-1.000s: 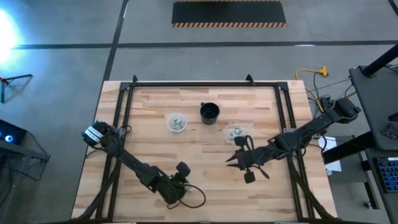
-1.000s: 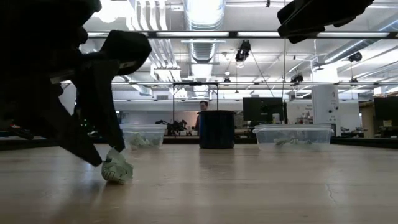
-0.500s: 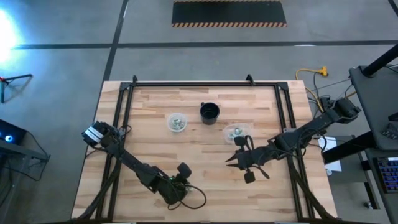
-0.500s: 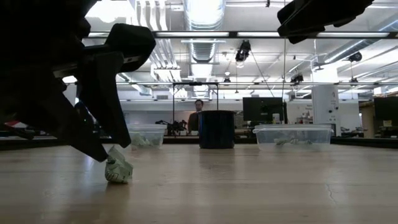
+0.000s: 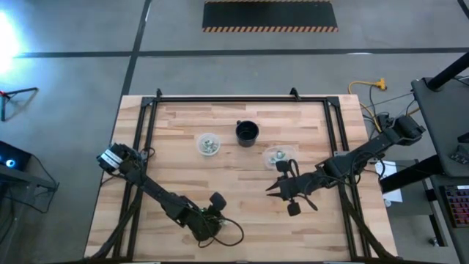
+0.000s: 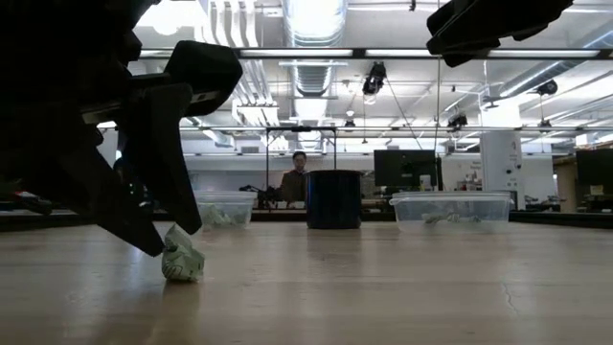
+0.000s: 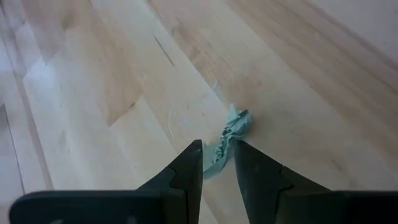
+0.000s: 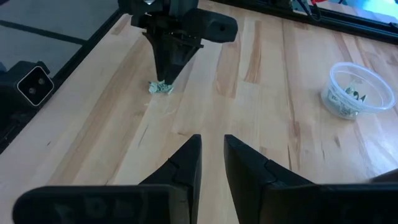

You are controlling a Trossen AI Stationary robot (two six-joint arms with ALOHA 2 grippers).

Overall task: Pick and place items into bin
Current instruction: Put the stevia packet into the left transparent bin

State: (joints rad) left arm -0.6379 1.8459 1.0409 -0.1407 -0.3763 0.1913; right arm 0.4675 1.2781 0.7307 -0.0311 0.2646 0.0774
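A crumpled green wrapper [image 7: 227, 138] is on the table [image 5: 242, 183] at the tips of the part-open left gripper [image 7: 217, 163]; the black cup [image 5: 248, 133] lies toward 1 o'clock, and the right gripper [image 8: 211, 155] is held nearly closed, empty

My left hand [image 7: 217, 163] is at the table's [image 5: 242, 220] near edge, down on a crumpled item [image 7: 229, 138]. My right hand [image 5: 272, 188] hovers right of centre. At mid-table a cup [image 5: 247, 133] stands between two containers [image 5: 209, 144] [image 5: 278, 155] holding more items.

Two dark jointed arms, black cables looped at the left arm [image 5: 157, 192].
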